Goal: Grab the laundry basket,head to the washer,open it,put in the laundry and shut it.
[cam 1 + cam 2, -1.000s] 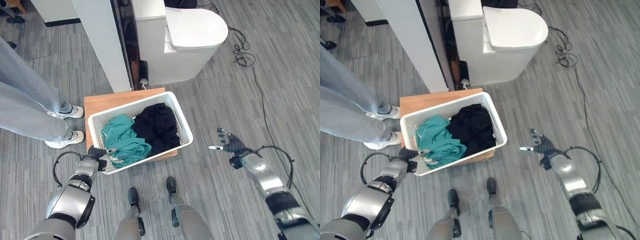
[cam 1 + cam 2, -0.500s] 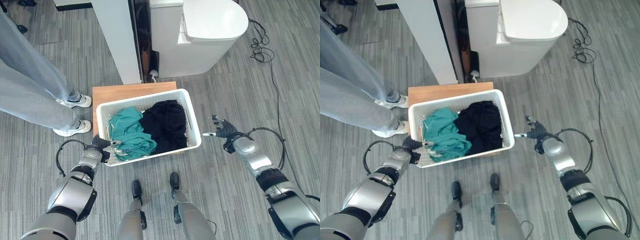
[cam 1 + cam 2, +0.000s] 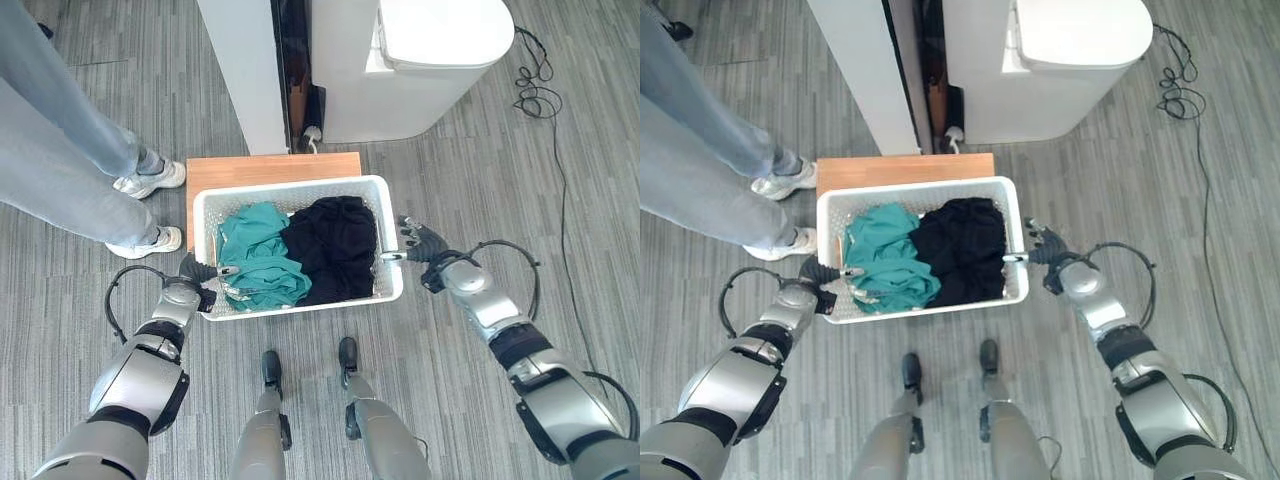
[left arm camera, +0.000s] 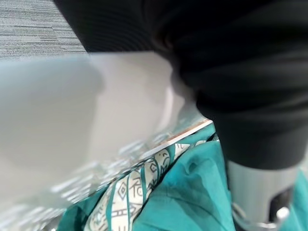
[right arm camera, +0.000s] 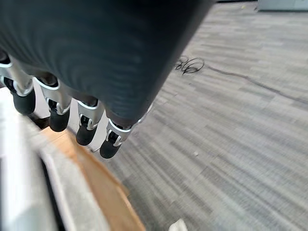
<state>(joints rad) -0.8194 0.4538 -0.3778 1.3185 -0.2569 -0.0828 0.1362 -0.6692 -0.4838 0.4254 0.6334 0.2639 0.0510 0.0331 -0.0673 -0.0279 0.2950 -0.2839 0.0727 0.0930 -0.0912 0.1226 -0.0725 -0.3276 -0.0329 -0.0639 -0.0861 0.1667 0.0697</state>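
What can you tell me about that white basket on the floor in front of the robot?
The laundry basket is white, rectangular, plastic-looking, with perforated walls and a solid rim. It sits level on a low wooden platform. Inside lie teal clothes toward the robot's left and black clothes toward its right. The left hand is at its left end, the right hand at its right rim, fingers extended.

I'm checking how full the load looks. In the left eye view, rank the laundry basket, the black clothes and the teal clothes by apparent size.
1. laundry basket
2. and 3. black clothes and teal clothes: they look alike, so no ranking.
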